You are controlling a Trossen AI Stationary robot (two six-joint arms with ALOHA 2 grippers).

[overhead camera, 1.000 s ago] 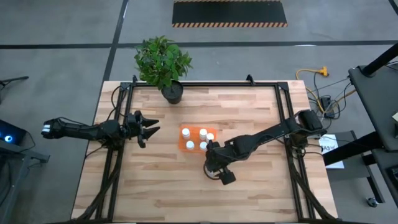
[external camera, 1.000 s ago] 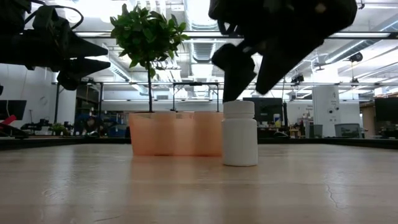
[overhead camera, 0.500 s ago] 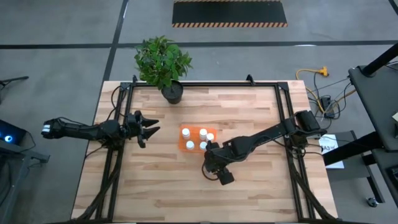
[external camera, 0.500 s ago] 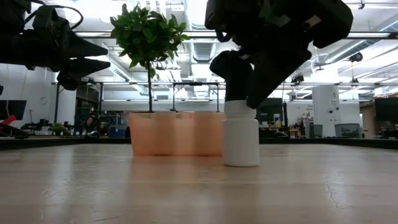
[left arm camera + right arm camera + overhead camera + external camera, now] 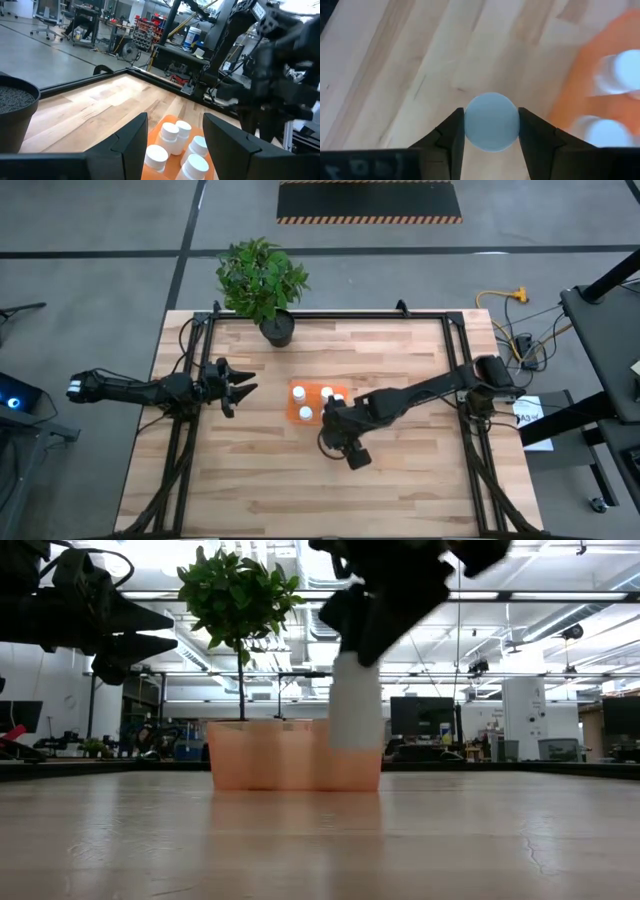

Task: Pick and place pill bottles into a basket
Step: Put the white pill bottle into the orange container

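Observation:
The orange basket [image 5: 294,404] stands mid-table with several white pill bottles [image 5: 326,393] upright in it; it also shows in the low view [image 5: 265,754] and the left wrist view [image 5: 167,120]. My right gripper [image 5: 333,430] hangs just near and right of the basket, shut on one more pill bottle [image 5: 355,705], which is off the table. My left gripper [image 5: 243,385] waits above the table's left part, open, pointing level toward the basket, nothing between its fingers [image 5: 131,141]. My right gripper pinches the pill bottle's top end between its two fingers [image 5: 451,134], one on each opposite side of the white cap [image 5: 491,126]. The fingers come from above, slanting down. The bottle hangs below them, nearly upright, its base [image 5: 354,743] clear of the table.
A black plant pot [image 5: 278,330] with a leafy plant stands at the table's far edge, left of centre. Black frame rails run along the table's left and right sides [image 5: 462,380]. Bare wood lies near the front edge [image 5: 300,500].
My right gripper has shut on the pill bottle that stood on the table near the basket. It has lifted the bottle clear of the wood and carried it a little toward the basket, to the table's left and far side.

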